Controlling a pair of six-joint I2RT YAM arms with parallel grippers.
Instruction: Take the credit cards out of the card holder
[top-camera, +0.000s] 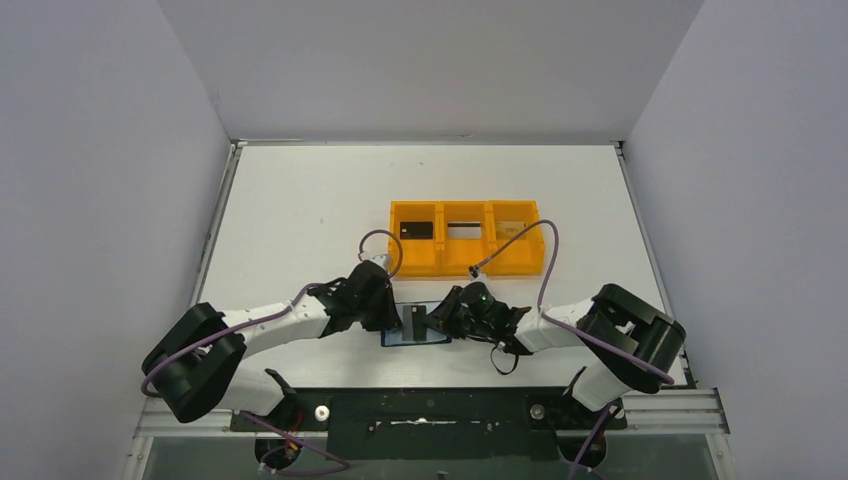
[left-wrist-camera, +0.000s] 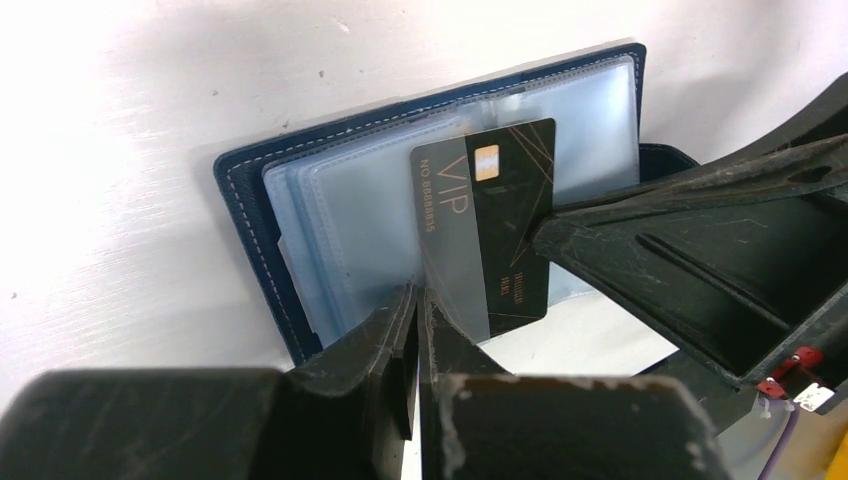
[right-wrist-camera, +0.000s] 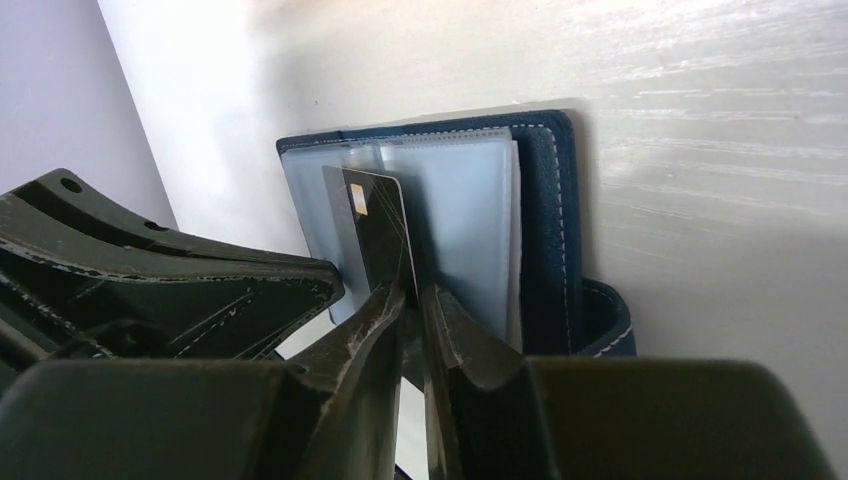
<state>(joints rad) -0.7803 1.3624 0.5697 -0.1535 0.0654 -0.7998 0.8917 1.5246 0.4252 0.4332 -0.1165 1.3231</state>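
Observation:
The card holder (top-camera: 415, 338) lies open on the table between both arms, its navy cover (left-wrist-camera: 250, 200) (right-wrist-camera: 550, 220) under pale clear sleeves. A black credit card (left-wrist-camera: 510, 230) (right-wrist-camera: 378, 225) marked VIP stands partly out of a sleeve, tilted up. My left gripper (left-wrist-camera: 418, 300) (top-camera: 398, 318) is shut on the edge of the clear sleeve (left-wrist-camera: 450, 270). My right gripper (right-wrist-camera: 412, 298) (top-camera: 432, 322) is slightly open at the black card's edge from the opposite side. No other card shows in the sleeves.
An orange three-compartment tray (top-camera: 465, 262) stands behind the holder at mid-table, with a dark card (top-camera: 417, 230) in its left compartment and flat items in the other two. Purple cables loop over both wrists. Each wrist view shows the other gripper's finger (left-wrist-camera: 650, 250) (right-wrist-camera: 200, 290) close by.

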